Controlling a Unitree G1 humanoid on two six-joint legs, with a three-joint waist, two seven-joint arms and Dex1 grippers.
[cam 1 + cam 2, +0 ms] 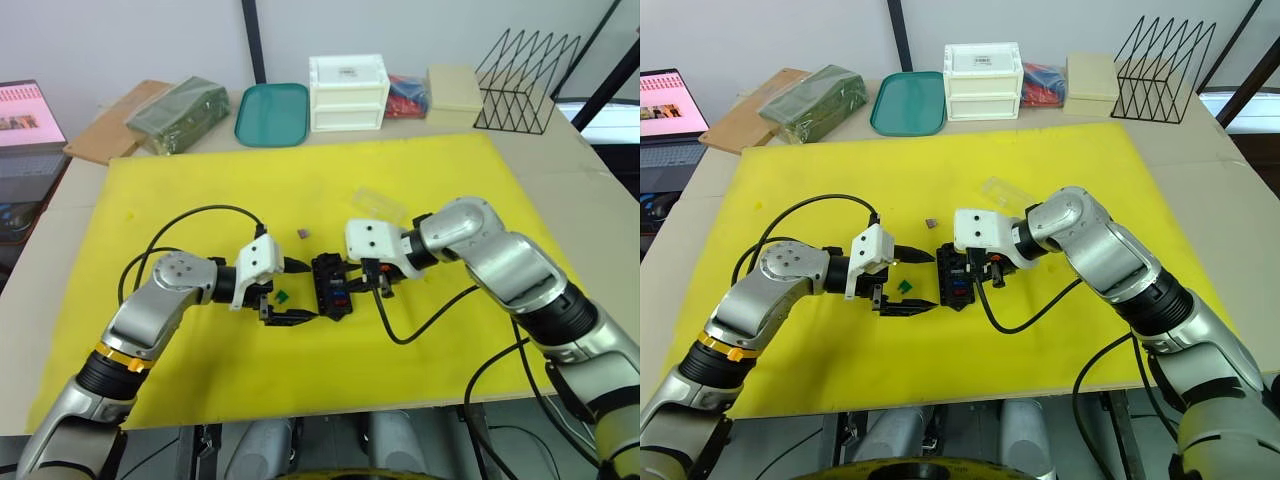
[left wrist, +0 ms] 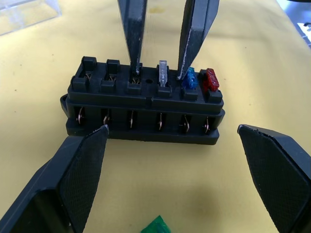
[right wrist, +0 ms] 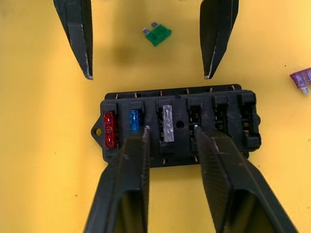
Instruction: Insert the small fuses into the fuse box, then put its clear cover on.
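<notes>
Fuses (image 3: 166, 123) half-seated in the box (image 3: 177, 124) could tip if the open, empty right gripper (image 3: 170, 133) straddling grey snags, left gripper (image 3: 148, 75) gaping empty.

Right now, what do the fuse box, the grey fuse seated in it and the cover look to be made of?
The fuse box: black moulded plastic, matte, with coppery metal contacts showing in its side openings. The grey fuse: translucent greyish plastic, likely, with a frosted look. The clear cover: colourless transparent plastic, apparently; the yellow mat shows through it.
</notes>
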